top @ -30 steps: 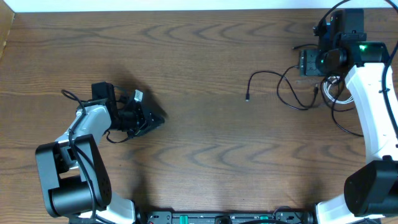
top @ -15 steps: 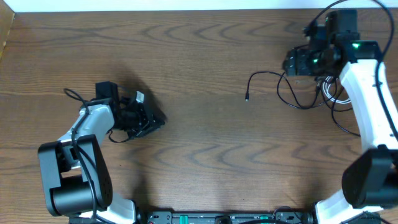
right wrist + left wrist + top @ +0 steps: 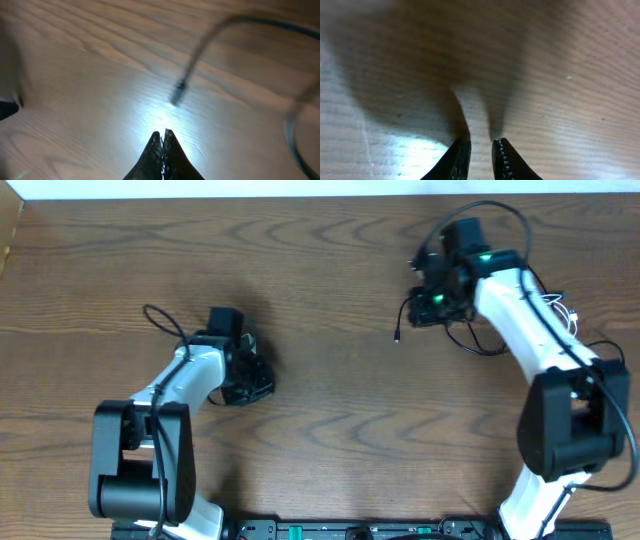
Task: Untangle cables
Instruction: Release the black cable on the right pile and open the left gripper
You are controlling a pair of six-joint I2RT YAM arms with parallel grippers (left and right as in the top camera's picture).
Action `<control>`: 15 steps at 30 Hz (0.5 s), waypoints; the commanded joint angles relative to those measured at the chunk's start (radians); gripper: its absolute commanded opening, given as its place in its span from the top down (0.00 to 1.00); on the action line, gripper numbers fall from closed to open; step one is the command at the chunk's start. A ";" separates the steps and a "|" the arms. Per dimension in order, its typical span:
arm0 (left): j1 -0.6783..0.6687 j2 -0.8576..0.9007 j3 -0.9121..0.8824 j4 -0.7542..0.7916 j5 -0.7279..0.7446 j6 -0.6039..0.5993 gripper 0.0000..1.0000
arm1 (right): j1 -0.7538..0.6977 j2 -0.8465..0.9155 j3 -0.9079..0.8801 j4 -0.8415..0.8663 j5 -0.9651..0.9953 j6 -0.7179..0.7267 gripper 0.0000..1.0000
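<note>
Risk: the right jaws sit closed near the plug end (image 3: 178,92); lowered like that, they would likely shove the cord aside rather than grip it.
Risk, secondary: hauling one free end may tighten the loops or drag the whole bundle.
Cables, look: black cables (image 3: 196,50) thin and limp, looped over one another; white cable (image 3: 562,302) partly hidden by the right arm.
Cables, place: right side of the counter (image 3: 330,250), under the right arm; the plug end trails left.
Right jaws: pressed together, holding nothing.
Left jaws: narrow gap, nothing between, well apart from the cables.
</note>
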 commanded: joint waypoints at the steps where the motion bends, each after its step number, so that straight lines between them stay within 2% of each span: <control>1: -0.033 0.009 0.004 0.011 -0.107 -0.038 0.78 | 0.048 0.070 -0.006 0.029 0.005 -0.001 0.99; 7: -0.047 0.009 0.003 0.012 -0.119 -0.037 0.78 | 0.085 0.182 -0.006 0.064 0.173 0.011 0.99; 15: -0.047 0.009 0.003 0.010 -0.192 -0.037 0.78 | 0.048 0.232 -0.006 0.043 0.408 0.019 0.99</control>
